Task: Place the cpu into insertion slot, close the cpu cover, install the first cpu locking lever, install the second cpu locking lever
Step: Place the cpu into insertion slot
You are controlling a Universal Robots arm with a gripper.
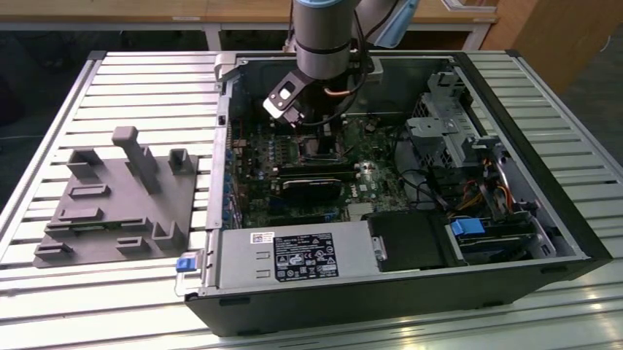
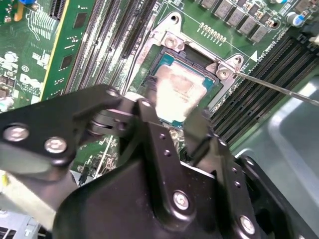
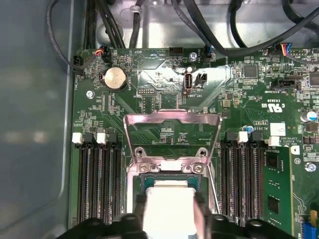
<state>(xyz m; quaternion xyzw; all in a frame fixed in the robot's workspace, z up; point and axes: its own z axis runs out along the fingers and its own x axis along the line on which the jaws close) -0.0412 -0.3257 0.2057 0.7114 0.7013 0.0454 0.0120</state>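
Hand (image 2: 171,114) at cpu (image 2: 180,83), case (image 1: 389,299) on slatted table (image 1: 127,80), wooden panel (image 1: 556,29)

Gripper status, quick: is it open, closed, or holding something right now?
Gripper: open over the cpu, at the insertion slot, with the cpu cover open.

In the second wrist view the gripper (image 2: 173,114) housing covers part of the cpu (image 2: 180,84) and of the insertion slot (image 2: 167,59). In the first wrist view the picture's edge cuts off the cpu. In the exterior view the arm (image 1: 322,29), cut off at the picture's edge, hides the insertion slot.
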